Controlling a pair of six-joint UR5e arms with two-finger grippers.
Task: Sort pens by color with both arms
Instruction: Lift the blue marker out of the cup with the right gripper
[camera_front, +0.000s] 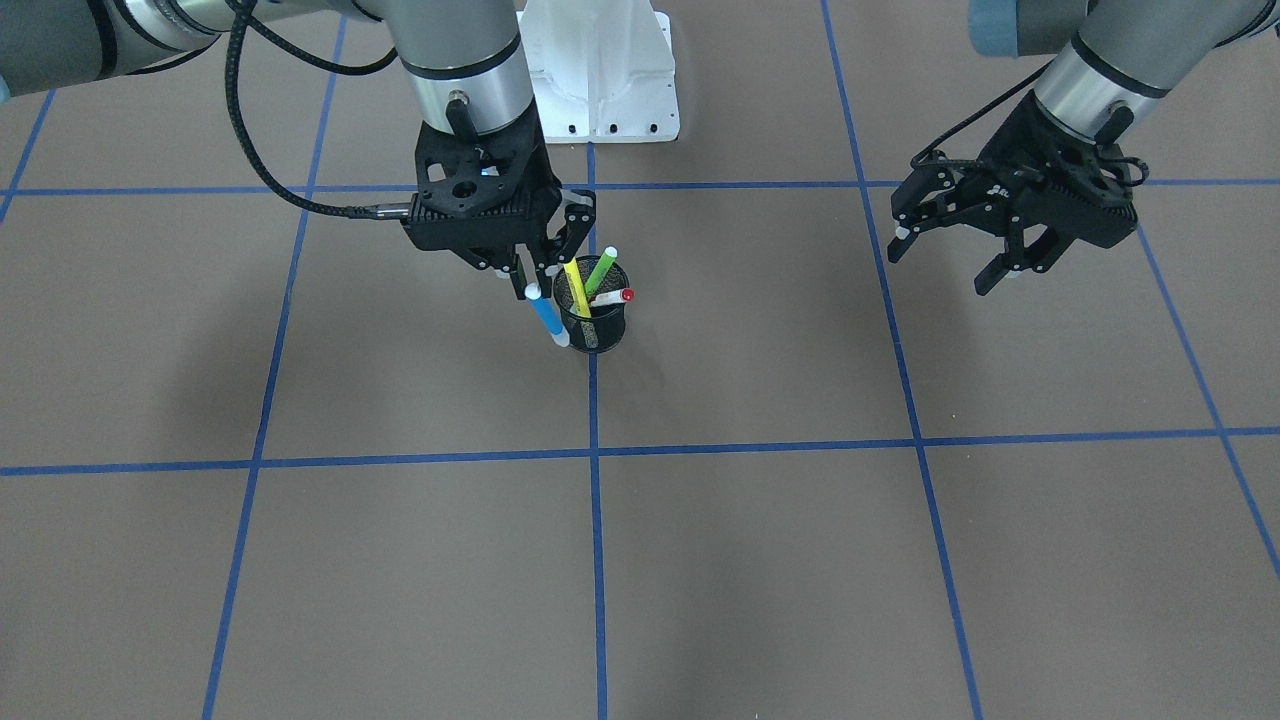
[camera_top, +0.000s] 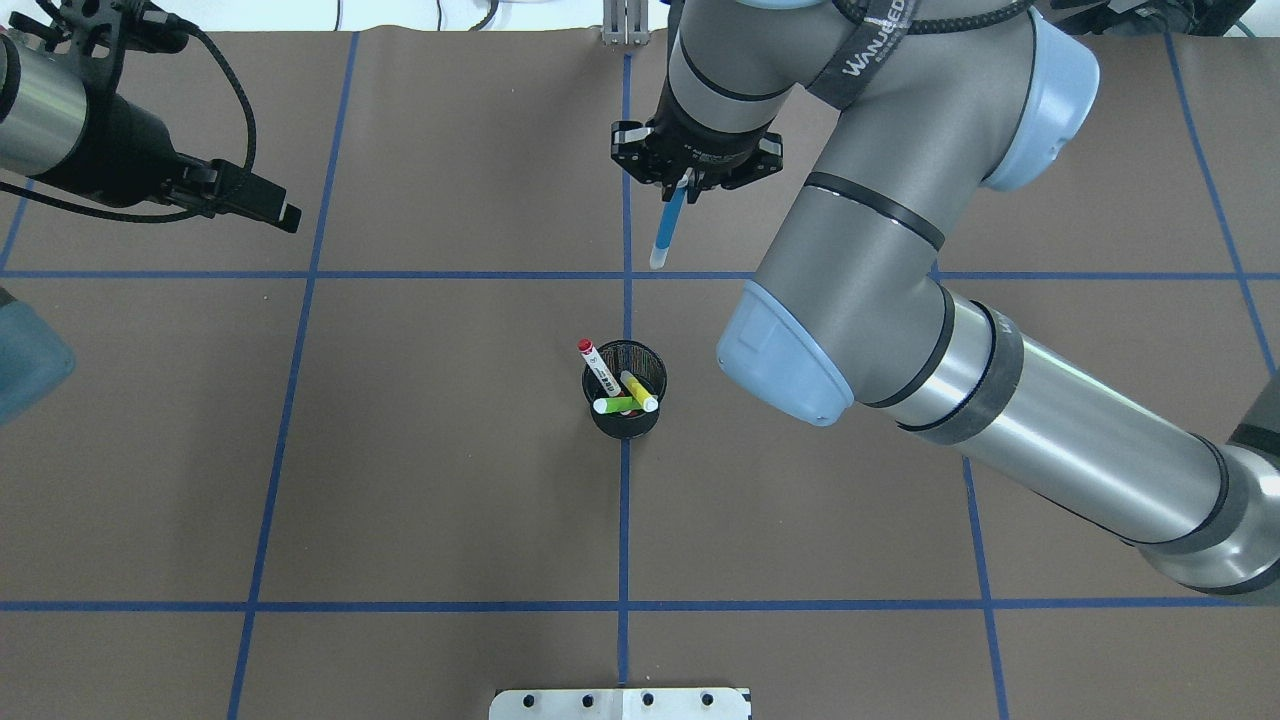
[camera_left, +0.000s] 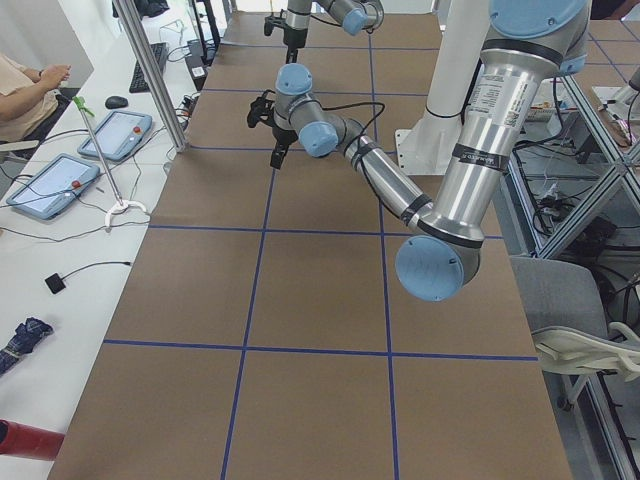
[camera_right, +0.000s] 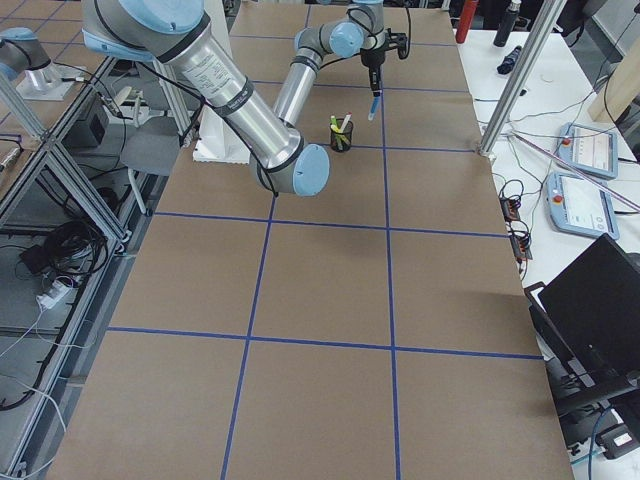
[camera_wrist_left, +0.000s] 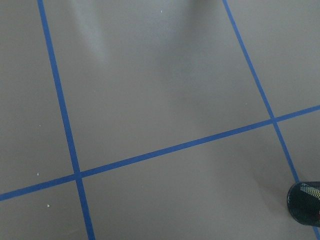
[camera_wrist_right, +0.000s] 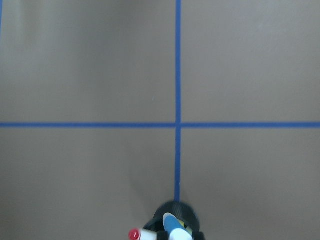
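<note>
Now the right gripper (camera_front: 528, 272) pinches the top of the blue pen (camera_front: 545, 315) between its 2 fingers. The pen hangs down from the fingers, a bit tilted, with its pale tip pointing at the table. It is up in the air and does not touch the cup.

Down below this gripper stands the black mesh cup (camera_front: 597, 330). It sits on the brown table (camera_front: 760, 560), right on a blue tape line (camera_front: 598, 560). 3 more pens stand in the cup and lean on its rim. They are the yellow pen (camera_front: 576, 285), the green pen (camera_front: 601, 270) and the white pen with red ends (camera_front: 615, 297).

The left gripper (camera_front: 945, 265) hangs over the table, well apart from the cup and the other gripper. Its fingers are spread wide and hold nothing. In its wrist view the cup shows only at the bottom corner.
</note>
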